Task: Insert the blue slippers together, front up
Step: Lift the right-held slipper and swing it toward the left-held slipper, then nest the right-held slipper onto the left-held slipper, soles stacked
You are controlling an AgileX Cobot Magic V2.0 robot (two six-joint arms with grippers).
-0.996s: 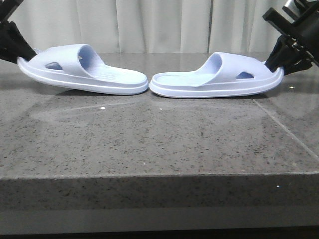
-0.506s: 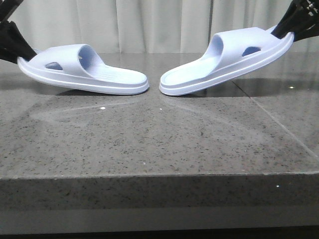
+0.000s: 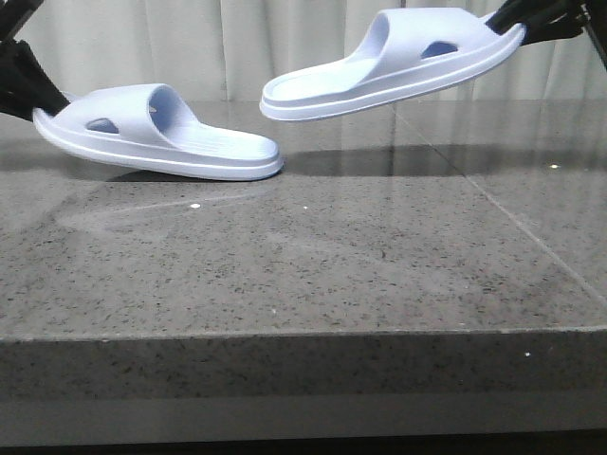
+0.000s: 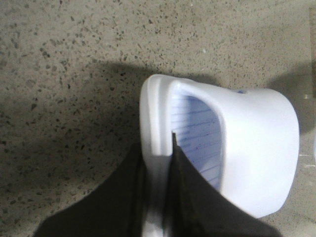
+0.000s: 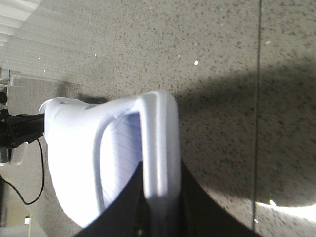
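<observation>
Two pale blue slippers show in the front view. The left slipper (image 3: 161, 137) rests on the table (image 3: 313, 256) at its open end, its strap end raised at the far left. My left gripper (image 3: 27, 87) is shut on the sole at that strap end; the left wrist view shows its fingers (image 4: 185, 182) clamping the sole edge of this slipper (image 4: 256, 148). The right slipper (image 3: 398, 62) hangs in the air, tilted, its open end above the left slipper's open end. My right gripper (image 3: 517, 17) is shut on its sole, as the right wrist view shows on the slipper (image 5: 74, 148).
The table is dark speckled stone with a seam line (image 3: 531, 237) on the right and a front edge (image 3: 303, 332). Pale curtains (image 3: 285, 47) hang behind. In the right wrist view a black cable (image 5: 34, 192) and part of the other arm lie past the slipper.
My right gripper has lifted the right slipper off the table and carried it up and to the left, over the left slipper's open end. The left slipper and left gripper have not moved.
</observation>
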